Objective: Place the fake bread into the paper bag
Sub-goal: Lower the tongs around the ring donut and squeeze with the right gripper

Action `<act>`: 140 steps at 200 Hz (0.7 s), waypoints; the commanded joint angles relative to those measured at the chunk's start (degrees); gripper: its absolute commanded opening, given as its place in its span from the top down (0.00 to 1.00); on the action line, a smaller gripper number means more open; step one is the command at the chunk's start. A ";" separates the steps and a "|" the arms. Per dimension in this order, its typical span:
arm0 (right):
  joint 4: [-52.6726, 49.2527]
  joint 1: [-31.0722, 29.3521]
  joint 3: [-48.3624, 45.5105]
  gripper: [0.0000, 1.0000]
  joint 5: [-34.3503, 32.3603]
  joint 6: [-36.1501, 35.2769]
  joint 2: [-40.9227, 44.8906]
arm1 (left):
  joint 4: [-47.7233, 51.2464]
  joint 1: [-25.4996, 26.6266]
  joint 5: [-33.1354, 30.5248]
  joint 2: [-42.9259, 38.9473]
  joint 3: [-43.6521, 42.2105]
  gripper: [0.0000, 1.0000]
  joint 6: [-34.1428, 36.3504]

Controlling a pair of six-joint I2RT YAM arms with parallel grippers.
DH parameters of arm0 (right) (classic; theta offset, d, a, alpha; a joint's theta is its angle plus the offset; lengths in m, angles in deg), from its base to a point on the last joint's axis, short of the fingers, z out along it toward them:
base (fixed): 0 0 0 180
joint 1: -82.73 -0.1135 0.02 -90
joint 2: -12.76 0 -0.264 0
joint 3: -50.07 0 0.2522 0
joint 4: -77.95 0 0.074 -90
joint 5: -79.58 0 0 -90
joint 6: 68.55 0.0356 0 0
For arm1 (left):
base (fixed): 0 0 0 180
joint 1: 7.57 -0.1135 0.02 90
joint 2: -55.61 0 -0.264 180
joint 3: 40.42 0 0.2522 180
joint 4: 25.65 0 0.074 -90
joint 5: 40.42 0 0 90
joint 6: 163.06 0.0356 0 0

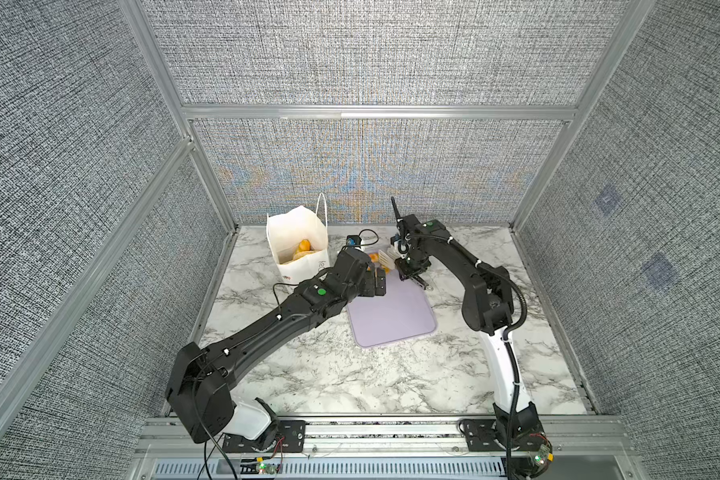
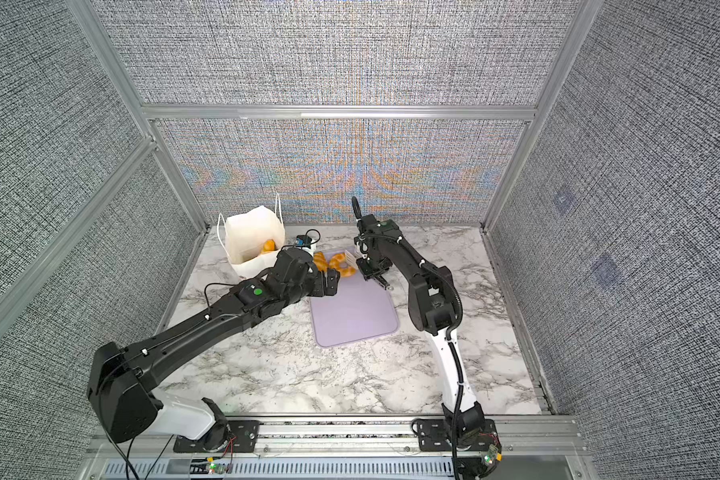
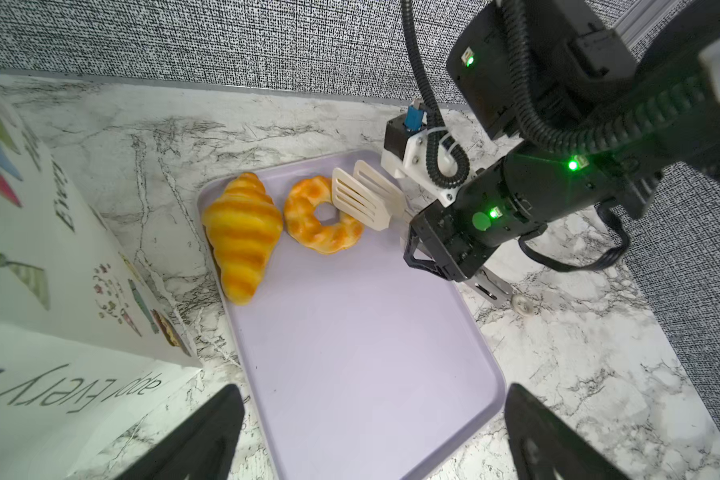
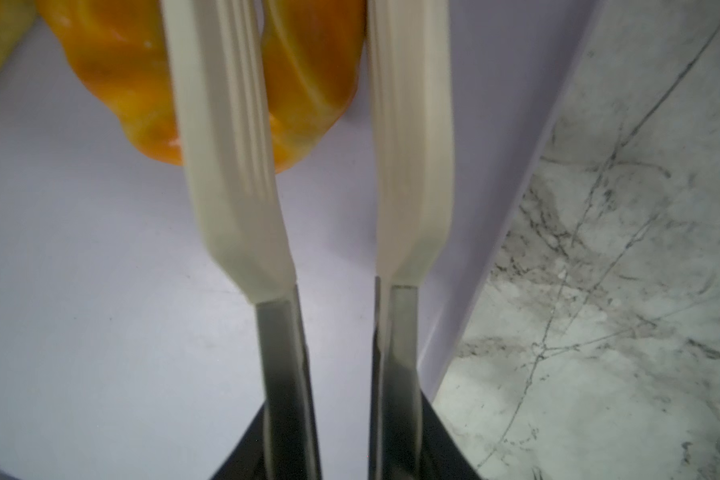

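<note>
- The left gripper (image 3: 374, 395) hangs nearest, jaws spread wide and empty, over the 9 o'clock edge of the flat lavender plastic tray (image 3: 350, 353).
- The right gripper (image 4: 345, 453) is clamped on the steel handles of the cream slotted-blade tongs (image 3: 362, 199). Read as a dial in a top view, their long axis runs from 4 o'clock at the handles to 10 o'clock at the blades.
- The blades stand apart. In the right wrist view one crosses the glossy golden ring-shaped toy pastry (image 3: 304, 226) and the other sits just beside its outer edge, so one limb lies between them. Whether they touch it I cannot tell.
- That ring lies at the tray's 12 o'clock end, at 10 o'clock from the right gripper, so the right arm is nearer.
- The striped golden-yellow toy croissant (image 3: 241, 232) lies just beside the ring at 11 o'clock, lengthwise along the tray's edge.
- The tall white paper bag (image 1: 304, 266) stands upright at 10 o'clock from the tray, with yellow pastries (image 1: 304, 245) inside.
</note>
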 commanded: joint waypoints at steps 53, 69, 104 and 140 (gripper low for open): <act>-0.04 0.13 -15.06 0.63 -1.16 -3.50 12.05 | 0.22 0.69 0.81 0.70 0.89 0.01 0.52; 0.33 0.17 -18.09 0.62 -1.33 -3.75 14.81 | 0.34 0.83 0.98 0.80 0.97 0.01 0.76; -0.11 0.23 -19.65 0.55 -1.69 -3.58 17.57 | 1.03 0.87 1.68 1.74 1.99 0.01 1.64; -1.19 0.16 -17.97 0.52 -2.39 -3.62 17.04 | 1.43 1.00 1.95 2.77 2.99 0.01 2.19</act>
